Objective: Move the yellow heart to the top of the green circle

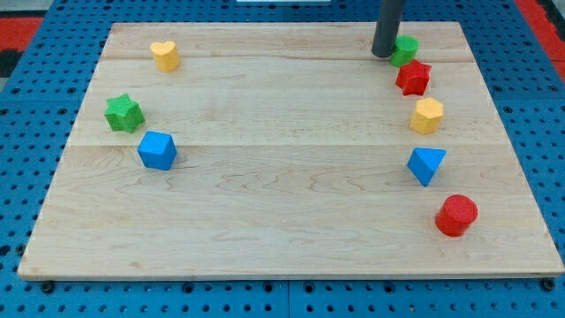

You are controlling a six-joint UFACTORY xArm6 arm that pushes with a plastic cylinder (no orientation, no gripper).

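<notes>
My tip (383,55), a bare rod holding nothing, stands seemingly touching the green circle (407,49) at the board's top right, well apart from the yellow heart (164,55) it must fetch.

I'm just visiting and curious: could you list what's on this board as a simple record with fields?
tip: my tip, at the view's top, just left of the green circle
target block: yellow heart, top left
left group: green star, blue cube
right column: red star, yellow hexagon, blue triangle, red cylinder
</notes>
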